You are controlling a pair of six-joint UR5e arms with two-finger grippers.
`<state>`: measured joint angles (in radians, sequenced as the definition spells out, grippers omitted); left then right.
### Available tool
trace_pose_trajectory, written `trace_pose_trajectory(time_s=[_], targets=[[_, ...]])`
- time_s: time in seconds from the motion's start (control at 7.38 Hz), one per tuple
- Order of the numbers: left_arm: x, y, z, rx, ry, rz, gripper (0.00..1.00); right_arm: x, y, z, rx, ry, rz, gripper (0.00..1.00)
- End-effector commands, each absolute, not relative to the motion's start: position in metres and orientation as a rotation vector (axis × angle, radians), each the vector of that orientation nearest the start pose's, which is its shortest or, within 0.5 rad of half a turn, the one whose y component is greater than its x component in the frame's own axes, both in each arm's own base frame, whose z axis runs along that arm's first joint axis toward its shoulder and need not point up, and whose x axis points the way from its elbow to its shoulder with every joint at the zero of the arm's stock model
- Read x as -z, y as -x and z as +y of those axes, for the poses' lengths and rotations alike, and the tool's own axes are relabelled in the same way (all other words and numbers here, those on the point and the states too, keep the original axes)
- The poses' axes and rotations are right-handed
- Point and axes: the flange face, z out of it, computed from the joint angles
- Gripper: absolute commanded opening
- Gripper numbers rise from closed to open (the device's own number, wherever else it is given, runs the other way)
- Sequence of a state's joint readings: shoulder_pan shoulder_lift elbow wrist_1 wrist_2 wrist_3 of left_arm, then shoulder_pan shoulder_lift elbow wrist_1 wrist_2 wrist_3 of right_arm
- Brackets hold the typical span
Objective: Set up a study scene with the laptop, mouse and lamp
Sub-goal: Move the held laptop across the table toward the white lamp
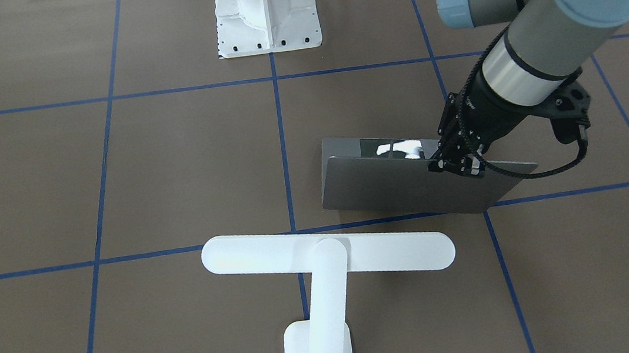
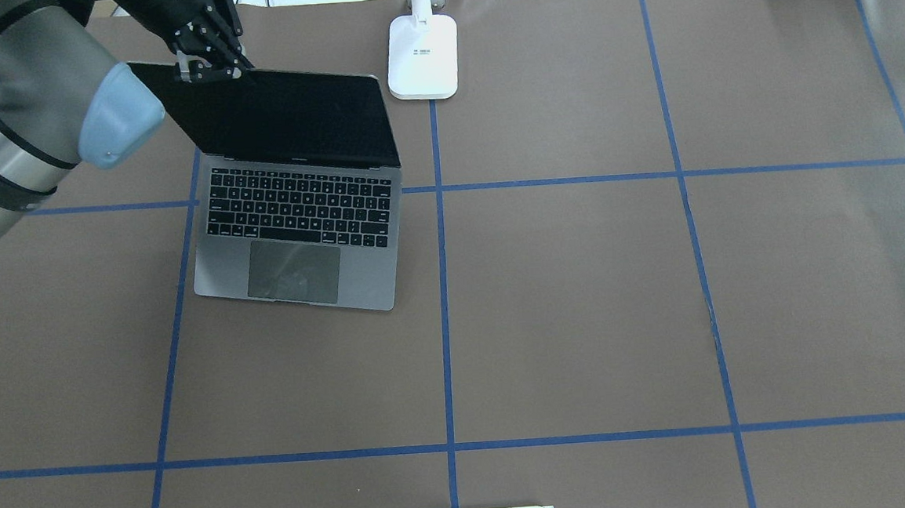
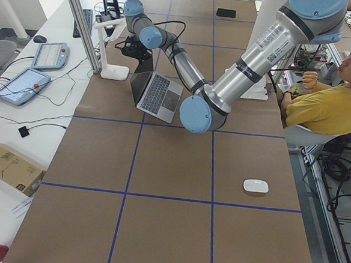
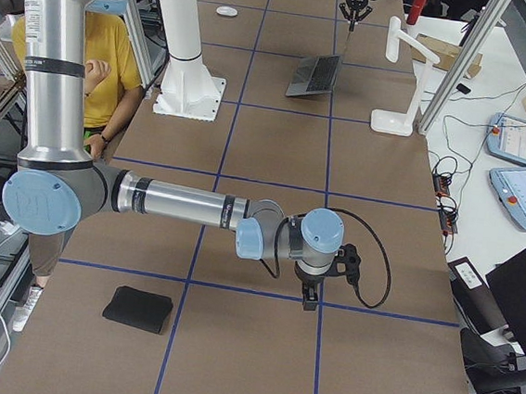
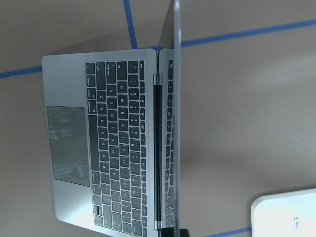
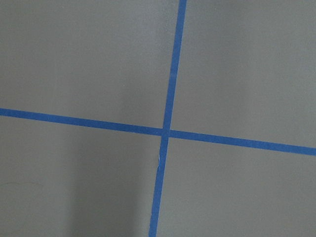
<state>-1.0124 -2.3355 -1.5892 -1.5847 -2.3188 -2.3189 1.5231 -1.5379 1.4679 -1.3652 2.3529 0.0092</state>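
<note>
I'm clamping my left gripper (image 1: 458, 165) on the raised lid of the slim space-grey metal laptop (image 2: 297, 216) | right gripper (image 4: 310, 302): can't tell its opening.

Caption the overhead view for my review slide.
Left gripper pinches the open laptop's top screen edge; lamp base stands beside it on the table.

We log a brown papered table (image 2: 582, 317), blue tape grid: grey metal laptop (image 2: 295, 248) and white T-shaped lamp (image 2: 422, 55) by its far edge, glossy white oval mouse (image 3: 255, 186) near its robot-side edge.
</note>
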Motion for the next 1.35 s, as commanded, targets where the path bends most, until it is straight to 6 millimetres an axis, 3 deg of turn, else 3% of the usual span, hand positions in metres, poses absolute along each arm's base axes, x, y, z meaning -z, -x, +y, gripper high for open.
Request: trace_pose_trajectory(time_s=[0.0, 0.14, 0.27, 0.41, 0.68, 0.95, 1.22], targets=[[-0.144, -0.384, -0.629, 1.346, 0.642, 0.935, 0.00, -0.675, -0.038, -0.516, 0.088, -0.098, -0.783, 0.99], [-0.135, -0.391, -0.631, 1.371, 0.651, 0.938, 0.00, -0.675, -0.037, -0.516, 0.089, -0.097, -0.783, 0.99], [-0.131, -0.400, -0.626, 1.379, 0.675, 0.958, 0.00, -0.678, -0.036, -0.516, 0.089, -0.092, -0.785, 0.99], [-0.129, -0.421, -0.614, 1.411, 0.697, 0.965, 0.00, -0.679, -0.036, -0.516, 0.089, -0.090, -0.783, 0.99], [-0.125, -0.438, -0.605, 1.474, 0.716, 0.978, 0.00, -0.679, -0.035, -0.518, 0.091, -0.090, -0.783, 0.99], [-0.113, -0.459, -0.595, 1.575, 0.666, 1.029, 0.00, -0.680, -0.034, -0.519, 0.091, -0.086, -0.783, 0.99], [-0.110, -0.460, -0.597, 1.593, 0.640, 1.044, 0.00, -0.682, -0.032, -0.520, 0.093, -0.084, -0.783, 0.99]])
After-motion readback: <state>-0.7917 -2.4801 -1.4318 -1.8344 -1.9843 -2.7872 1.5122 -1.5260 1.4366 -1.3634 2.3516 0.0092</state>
